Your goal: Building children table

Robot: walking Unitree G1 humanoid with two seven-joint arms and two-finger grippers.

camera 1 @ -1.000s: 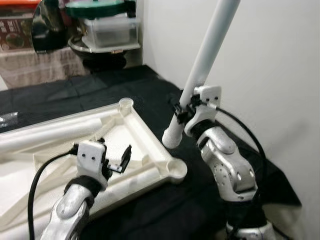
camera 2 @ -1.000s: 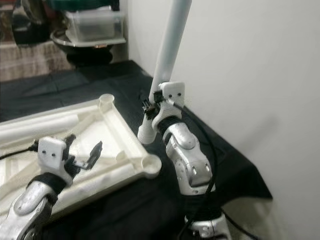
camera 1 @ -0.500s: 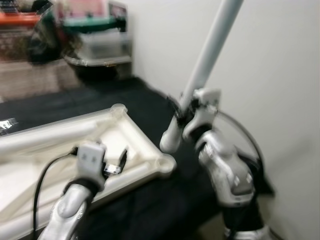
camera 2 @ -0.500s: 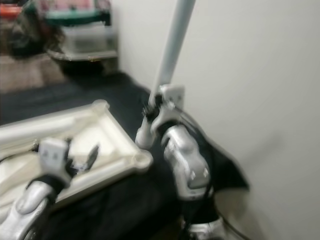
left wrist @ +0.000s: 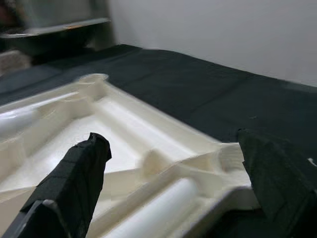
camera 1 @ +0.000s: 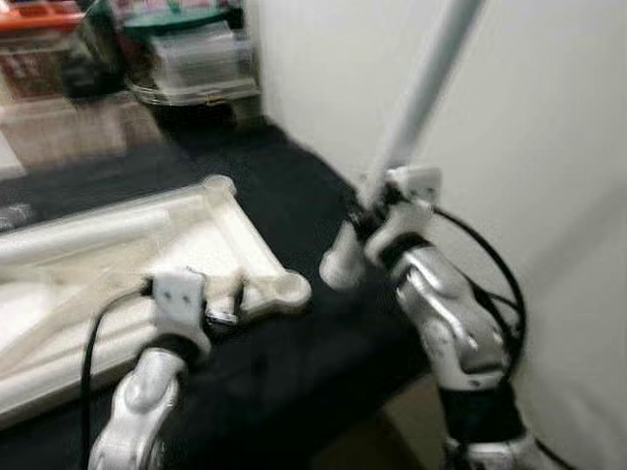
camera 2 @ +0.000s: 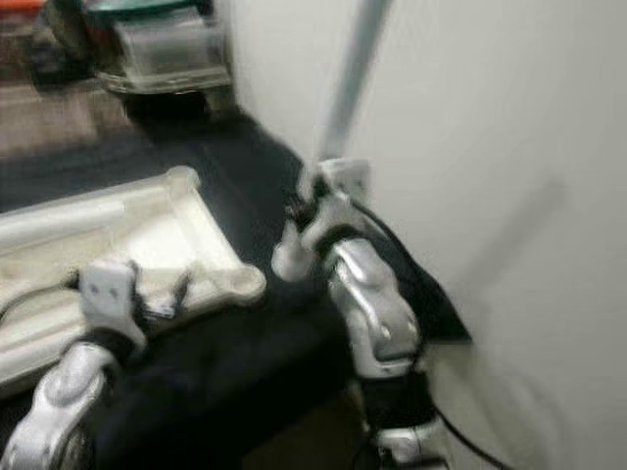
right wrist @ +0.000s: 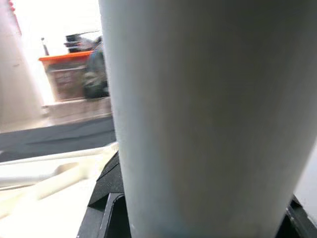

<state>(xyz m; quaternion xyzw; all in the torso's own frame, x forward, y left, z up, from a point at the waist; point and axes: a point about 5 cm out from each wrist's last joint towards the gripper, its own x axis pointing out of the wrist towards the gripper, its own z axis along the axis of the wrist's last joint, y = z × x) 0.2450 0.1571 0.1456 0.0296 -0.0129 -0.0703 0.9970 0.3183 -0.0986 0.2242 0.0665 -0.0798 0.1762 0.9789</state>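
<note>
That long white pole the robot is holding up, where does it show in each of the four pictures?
Left eye view: the white pole slants from the top edge down to the right gripper, right of centre.
Right eye view: it rises near the middle, its lower end just above the black cloth.
Left wrist view: not in it; open fingers frame the tabletop corner socket.
Right wrist view: it is very close, across the middle.
Shared landmark: the cream tabletop.

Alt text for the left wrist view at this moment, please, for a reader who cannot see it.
The left gripper is open, its two black fingers spread over a corner of the cream plastic tabletop, which lies upside down on a black cloth. A round leg socket sits at that corner. A pale wall stands behind.
</note>
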